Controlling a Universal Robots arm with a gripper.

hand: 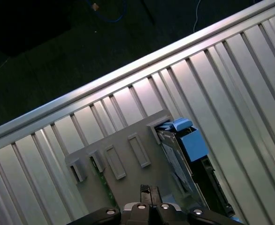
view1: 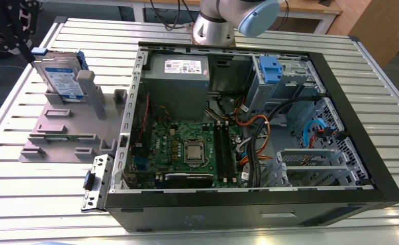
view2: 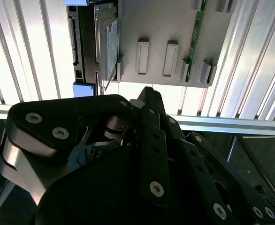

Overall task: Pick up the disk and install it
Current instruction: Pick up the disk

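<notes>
The disk (view1: 60, 76) stands on edge in a grey fixture (view1: 56, 130) on the slatted table, to the exterior view's left of the open computer case. It is a silver drive with a white-and-blue label in a blue bracket. In both wrist views the disk (view2: 107, 47) (hand: 175, 161) sits at the fixture's end, with a corner of the blue bracket (hand: 191, 140) showing. My black gripper (view1: 24, 46) hangs just past the disk toward the table's edge, apart from it. Its fingertips (hand: 148, 191) are pressed together and hold nothing. The gripper (view2: 147, 91) points straight down.
The open computer case (view1: 363, 127) takes up the table's middle and right, with a motherboard (view1: 185, 148), a power supply (view1: 179, 69), cables and a drive bay with a blue latch (view1: 271, 69). A green board (view1: 67, 138) lies in the fixture. The arm's base (view1: 217, 25) stands behind the case.
</notes>
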